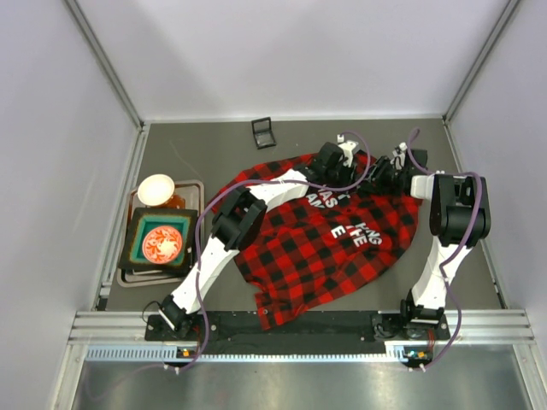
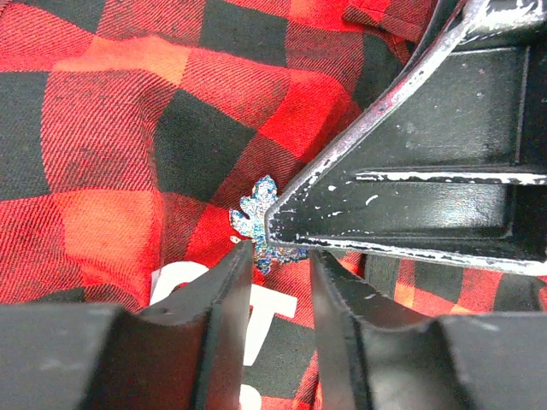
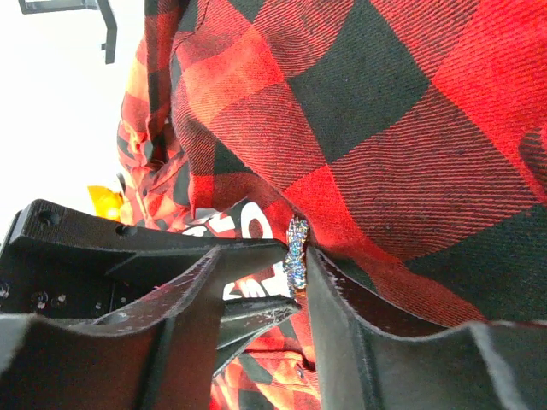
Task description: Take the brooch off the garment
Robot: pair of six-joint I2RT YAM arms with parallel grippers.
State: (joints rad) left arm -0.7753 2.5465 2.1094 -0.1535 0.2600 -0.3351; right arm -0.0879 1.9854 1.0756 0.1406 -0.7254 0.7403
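Meeting at the 12 o'clock edge of the garment (image 1: 342,256), both arms reach in from the near rail. Their wrists crowd so close there that the overhead view hides the pin.

From the left wrist, the brooch (image 2: 259,220) lies flat on the plaid just above the white lettering. Its 3 o'clock side is covered by a finger tip of the right gripper (image 3: 263,254), wedged in from that side. The left gripper (image 2: 282,254) comes in from 6 o'clock. Its jaws stand a narrow slot apart with the brooch's lower edge at their mouth, and I cannot tell whether they pinch it.

From the right wrist the brooch shows edge-on against the inner face of one finger, and the jaws are apart with nothing clamped.

The cloth stops short of the bench (image 1: 214,154) edges, leaving bare surface at 12 and 3 o'clock. A small black box (image 1: 263,132) sits at 11 o'clock and a tray (image 1: 128,278) at 9 o'clock, both off the cloth.
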